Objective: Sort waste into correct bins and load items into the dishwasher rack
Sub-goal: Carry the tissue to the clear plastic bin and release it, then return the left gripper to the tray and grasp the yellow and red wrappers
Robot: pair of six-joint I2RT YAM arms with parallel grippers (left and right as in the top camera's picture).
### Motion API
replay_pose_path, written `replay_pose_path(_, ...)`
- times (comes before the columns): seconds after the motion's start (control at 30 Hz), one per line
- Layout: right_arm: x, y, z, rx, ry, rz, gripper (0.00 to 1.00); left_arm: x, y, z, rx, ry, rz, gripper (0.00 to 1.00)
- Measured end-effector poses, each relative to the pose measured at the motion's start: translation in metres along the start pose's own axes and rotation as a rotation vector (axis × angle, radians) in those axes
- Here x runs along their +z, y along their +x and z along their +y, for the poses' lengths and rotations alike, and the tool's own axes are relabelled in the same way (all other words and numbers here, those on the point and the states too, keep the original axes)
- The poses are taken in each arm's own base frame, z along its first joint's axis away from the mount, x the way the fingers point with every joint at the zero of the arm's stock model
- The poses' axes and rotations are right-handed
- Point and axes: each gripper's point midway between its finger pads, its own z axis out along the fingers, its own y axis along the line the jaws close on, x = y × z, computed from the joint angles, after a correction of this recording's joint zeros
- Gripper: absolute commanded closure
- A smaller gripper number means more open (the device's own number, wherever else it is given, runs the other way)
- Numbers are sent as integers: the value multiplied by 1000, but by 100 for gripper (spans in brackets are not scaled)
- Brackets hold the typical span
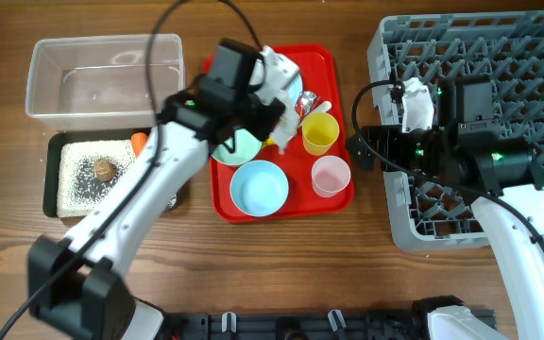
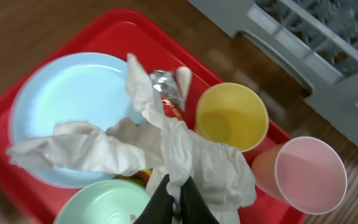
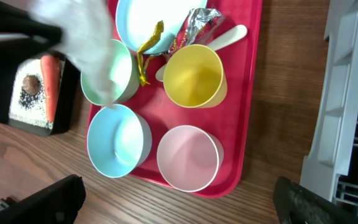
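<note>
My left gripper is shut on the crumpled white tissue and holds it over the red tray; overhead it hangs above the light blue plate. A silver and red wrapper and the white spoon lie by the plate. The yellow cup, pink cup and two bowls stand on the tray. My right gripper is open and empty above the table, between the pink cup and the dishwasher rack.
The clear tub stands at the back left. In front of it the black tray holds white grains, a brown lump and the carrot. A yellow wrapper lies on the red tray.
</note>
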Motion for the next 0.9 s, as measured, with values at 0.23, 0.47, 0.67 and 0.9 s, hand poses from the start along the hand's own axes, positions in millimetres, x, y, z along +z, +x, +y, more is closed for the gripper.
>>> replay_pose_path(0.23, 0, 0, 0, 0, 0, 0, 0, -61, 7, 114, -170, -300, -71, 96)
replay_pose_path(0.47, 0, 0, 0, 0, 0, -1, 0, -108, 74, 264, -425, -627, -63, 28)
replay_pose_path(0.67, 0, -1, 0, -2, 0, -4, 0, -71, 109, 292, -514, -622, -3, 0)
replay_pose_path(0.9, 0, -1, 0, -2, 0, -4, 0, -46, 78, 252, -443, -507, -23, 0)
